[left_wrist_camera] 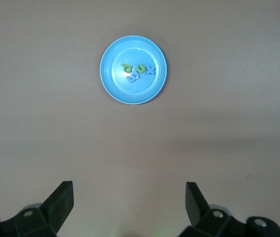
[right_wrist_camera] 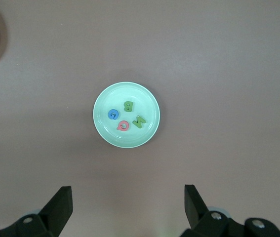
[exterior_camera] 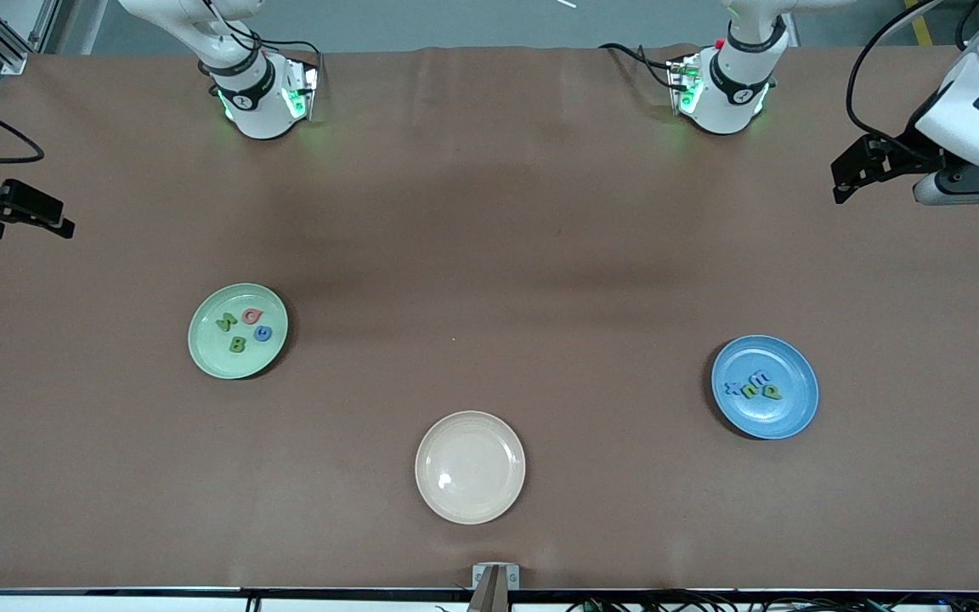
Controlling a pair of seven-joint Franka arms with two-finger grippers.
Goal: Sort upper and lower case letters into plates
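You're looking at a finished sort: four letters (exterior_camera: 243,330) lying in the green plate (exterior_camera: 209,357), four (exterior_camera: 757,387) in the blue plate (exterior_camera: 795,416). Both grippers, left (exterior_camera: 846,183) & right (exterior_camera: 39,221), are hanging w/ jaws open at the table ends, each nearest its own plate; nothing's waiting btwn them.

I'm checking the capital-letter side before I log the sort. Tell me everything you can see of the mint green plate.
The mint green plate is round, shallow and looks like smooth plastic, with a low raised rim. It sits flat on the brown table toward the right arm's end, farther from the front camera than the cream plate. Four small flat letters lie in its well: a green N, a green B, a pink-red piece and a blue piece. Neither gripper touches it.
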